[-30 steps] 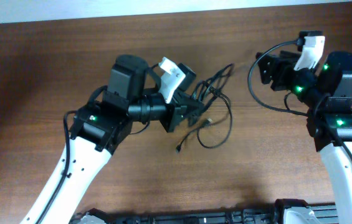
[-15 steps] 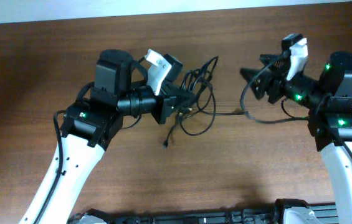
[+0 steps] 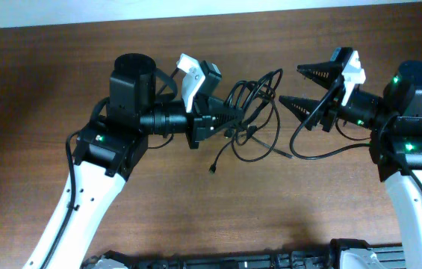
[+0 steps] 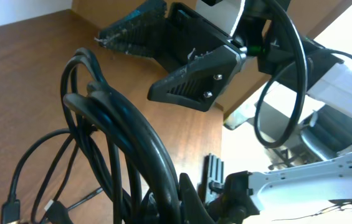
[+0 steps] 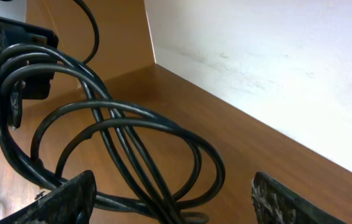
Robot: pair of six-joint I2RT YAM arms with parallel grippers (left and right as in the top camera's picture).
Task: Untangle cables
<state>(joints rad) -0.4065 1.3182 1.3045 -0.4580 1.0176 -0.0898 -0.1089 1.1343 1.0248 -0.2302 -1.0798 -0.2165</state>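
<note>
Black cables (image 3: 254, 112) sit bunched mid-table, somewhat toward the far edge. Left gripper (image 3: 222, 123) is clenched on the knotted end of the bundle, with loops fanning out toward the right arm. Right gripper (image 3: 289, 84) is spread wide and holding nothing, tips just beside the outermost loops and aimed at them. Looks like the grab-a-strand step: one side anchored, the other lining up. Next move needs the right jaws to close on a single outer loop, not the crossed stack the right wrist view shows, then draw it off to the right. One plug end (image 3: 213, 169) hangs free below the bundle, over the table (image 3: 39, 82). Room: bare wood to the front and left; the far table edge and wall are close behind, so pull sideways or forward. Dark loop (image 3: 323, 153) sags under the right arm. Can't tell if it's arm wiring or a cable. Snag risk either way.
</note>
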